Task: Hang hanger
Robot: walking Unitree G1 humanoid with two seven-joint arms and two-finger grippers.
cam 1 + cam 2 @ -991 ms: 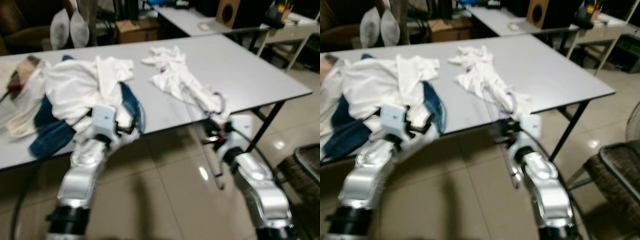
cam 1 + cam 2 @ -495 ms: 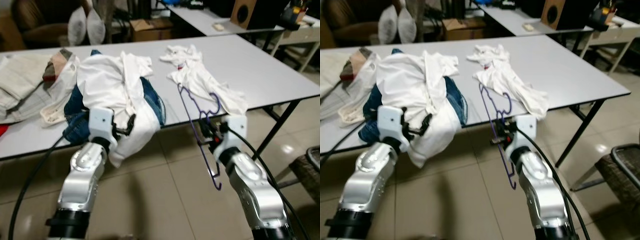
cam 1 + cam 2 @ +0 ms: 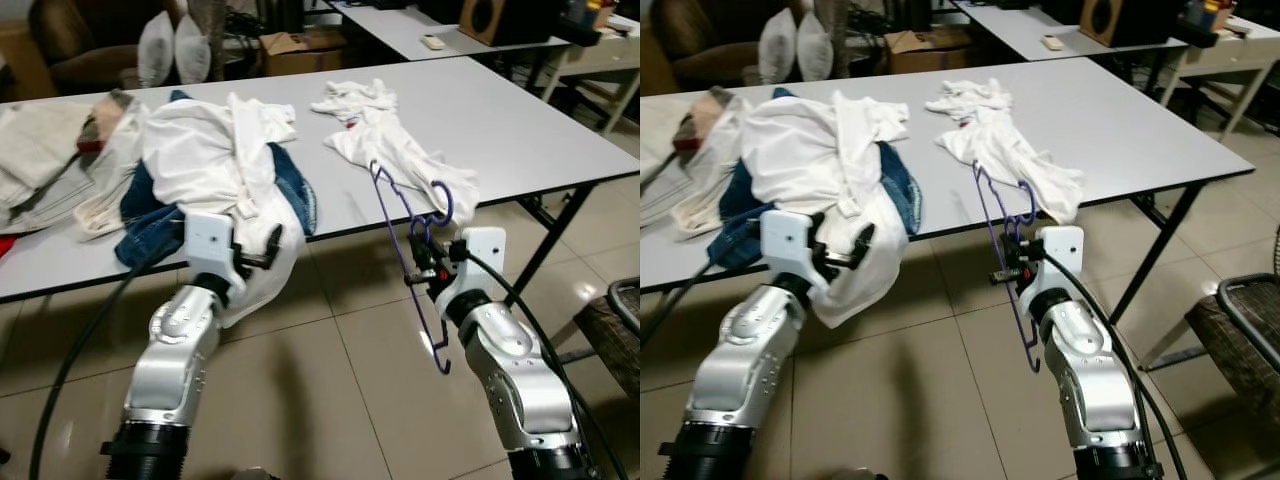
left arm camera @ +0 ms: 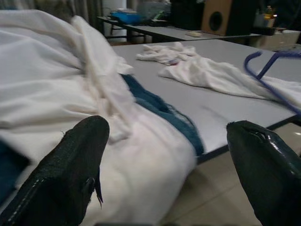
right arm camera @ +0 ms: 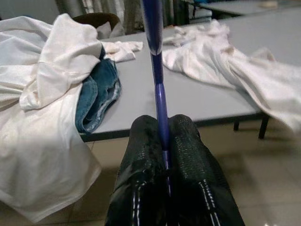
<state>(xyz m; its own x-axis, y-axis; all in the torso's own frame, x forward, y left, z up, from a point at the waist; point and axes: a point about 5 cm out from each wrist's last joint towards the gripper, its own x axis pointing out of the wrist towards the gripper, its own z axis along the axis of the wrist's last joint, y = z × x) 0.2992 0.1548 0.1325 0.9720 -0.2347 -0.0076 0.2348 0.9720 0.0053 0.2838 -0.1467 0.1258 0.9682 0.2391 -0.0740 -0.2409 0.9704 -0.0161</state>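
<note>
A thin purple hanger [image 3: 408, 232] stands upright before the table's front edge, its hook near the white garment [image 3: 400, 160] that droops over that edge. My right gripper [image 3: 416, 266] is shut on the hanger's bar, and in the right wrist view the purple bar [image 5: 157, 80] runs up from between the two closed black fingers [image 5: 188, 155]. My left gripper [image 3: 262, 250] is open, held just in front of a pile of white cloth and blue denim [image 3: 215, 160] that spills over the table edge. In the left wrist view its fingertips [image 4: 75, 155] stand wide apart before the white cloth [image 4: 51, 89].
The long grey table [image 3: 520, 130] runs across the scene, with beige clothes [image 3: 35, 160] at its far left. A second table [image 3: 420, 25], a cardboard box [image 3: 300, 50] and white pillows [image 3: 170, 50] stand behind. A dark chair [image 3: 620, 330] sits at the right. Tiled floor lies below.
The camera has shifted a little, so the table sits slightly differently. My right gripper keeps its hold on the hanger, which now stands a bit more upright. The left gripper stays open by the pile.
</note>
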